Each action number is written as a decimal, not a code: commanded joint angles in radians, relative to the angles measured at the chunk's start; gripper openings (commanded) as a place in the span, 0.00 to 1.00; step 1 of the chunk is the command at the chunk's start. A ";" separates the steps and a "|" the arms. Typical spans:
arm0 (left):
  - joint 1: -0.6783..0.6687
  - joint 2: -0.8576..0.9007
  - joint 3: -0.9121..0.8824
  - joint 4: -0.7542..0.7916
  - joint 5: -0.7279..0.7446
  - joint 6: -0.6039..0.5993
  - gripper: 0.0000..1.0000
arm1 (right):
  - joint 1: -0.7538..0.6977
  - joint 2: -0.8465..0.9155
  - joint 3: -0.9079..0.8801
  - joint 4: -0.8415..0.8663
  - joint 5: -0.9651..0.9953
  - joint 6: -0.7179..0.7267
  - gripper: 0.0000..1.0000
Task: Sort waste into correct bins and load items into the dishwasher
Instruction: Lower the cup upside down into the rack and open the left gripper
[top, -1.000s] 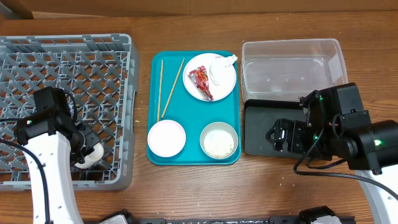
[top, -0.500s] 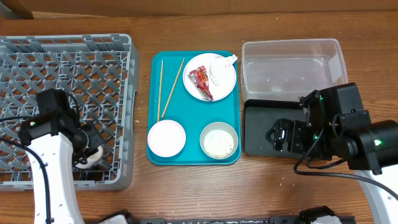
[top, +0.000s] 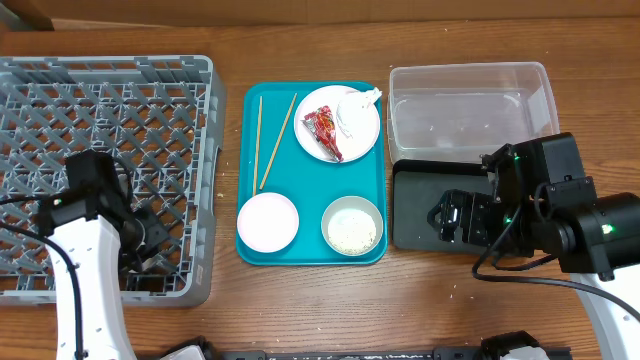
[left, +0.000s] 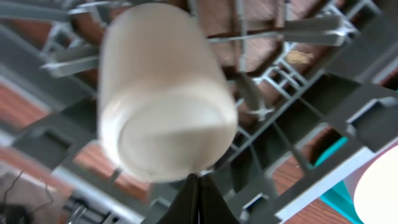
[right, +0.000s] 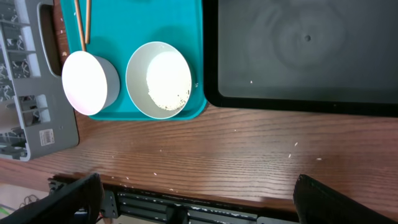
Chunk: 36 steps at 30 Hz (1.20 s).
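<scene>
A brown wooden table (top: 300, 300) with lengthwise grain filled nearly the whole overhead view. A paler tan strip (top: 300, 10) ran along its far edge. A black rail (right: 186, 202) sat just below its near edge. The light was soft and even, and the shadows were faint.

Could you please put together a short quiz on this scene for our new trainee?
1. True or false: the red wrapper lies on the plate.
2. Where is the white cup? A) in the dish rack; B) on the teal tray; C) in the clear tub.
3. Short answer: of the left gripper and the right gripper, which one stands open?

Key: 1 true; 2 A; 3 the right gripper. The left one is shut, just beside the cup.
</scene>
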<state>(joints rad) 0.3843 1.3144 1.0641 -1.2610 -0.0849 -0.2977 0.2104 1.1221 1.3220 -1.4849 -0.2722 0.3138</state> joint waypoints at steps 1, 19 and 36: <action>0.023 0.004 0.063 -0.023 -0.073 -0.077 0.04 | 0.005 -0.006 0.008 0.002 0.011 -0.008 1.00; 0.069 0.004 0.084 0.018 0.099 0.085 0.08 | 0.005 -0.006 0.008 0.002 0.026 -0.008 1.00; 0.169 0.027 0.054 -0.007 -0.064 -0.091 0.06 | 0.005 -0.006 0.008 -0.018 0.026 -0.008 1.00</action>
<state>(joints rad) 0.5266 1.3220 1.1240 -1.2613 -0.1192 -0.3653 0.2104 1.1221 1.3220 -1.5047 -0.2546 0.3134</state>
